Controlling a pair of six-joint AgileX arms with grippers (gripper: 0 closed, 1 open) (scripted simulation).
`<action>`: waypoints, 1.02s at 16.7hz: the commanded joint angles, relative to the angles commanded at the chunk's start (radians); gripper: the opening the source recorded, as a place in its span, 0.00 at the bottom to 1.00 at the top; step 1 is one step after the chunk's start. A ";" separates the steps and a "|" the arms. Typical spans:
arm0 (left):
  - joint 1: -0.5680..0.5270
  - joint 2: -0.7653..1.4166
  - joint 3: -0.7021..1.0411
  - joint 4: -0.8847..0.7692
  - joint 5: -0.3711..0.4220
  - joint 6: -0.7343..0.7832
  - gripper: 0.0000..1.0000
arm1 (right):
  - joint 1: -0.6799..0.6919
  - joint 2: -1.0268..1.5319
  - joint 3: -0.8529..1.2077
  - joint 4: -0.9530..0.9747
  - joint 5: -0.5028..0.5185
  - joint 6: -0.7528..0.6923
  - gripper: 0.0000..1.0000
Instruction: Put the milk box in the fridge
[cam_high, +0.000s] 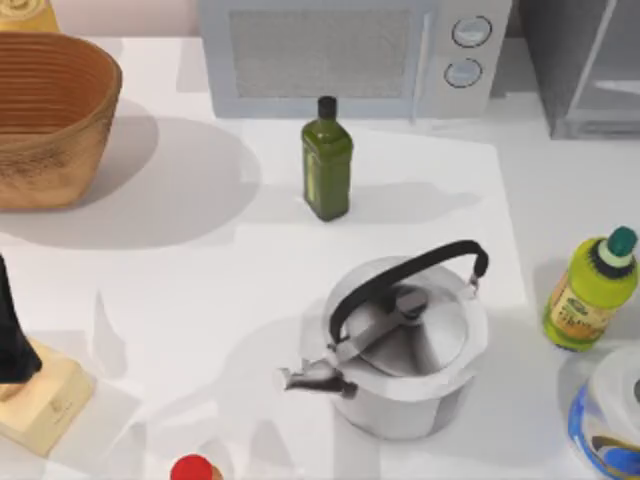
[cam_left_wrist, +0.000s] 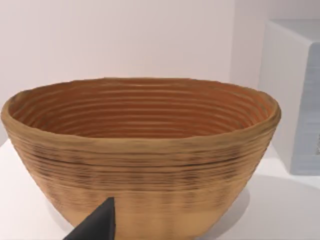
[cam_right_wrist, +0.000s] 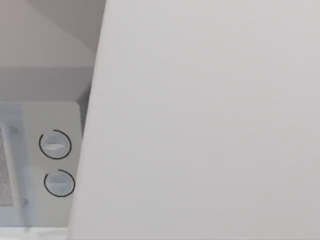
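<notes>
The kettle (cam_high: 410, 350) looks like polished, glossy metal with a matt black handle. The basket (cam_high: 50, 115) is rough coiled wicker. The table (cam_high: 180, 300) is smooth, matt white.

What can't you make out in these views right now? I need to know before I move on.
- Top view: the fridge is cut off by the right edge, so its door state is unclear.
- Top view: a white and blue container is cut off at the bottom right corner; too little shows to identify it.
- Right wrist view: a pale flat panel blocks everything beyond it except the microwave knobs.
- Left wrist view: the basket hides the table behind it.
</notes>
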 joint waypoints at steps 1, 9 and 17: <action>0.000 0.000 0.000 0.000 0.000 0.000 1.00 | -0.011 0.084 0.040 0.049 -0.011 0.001 0.00; 0.000 0.000 0.000 0.000 0.000 0.000 1.00 | -0.118 0.975 0.419 0.514 -0.114 0.009 0.00; 0.000 0.000 0.000 0.000 0.000 0.000 1.00 | -0.215 1.725 0.739 0.906 -0.192 0.007 0.00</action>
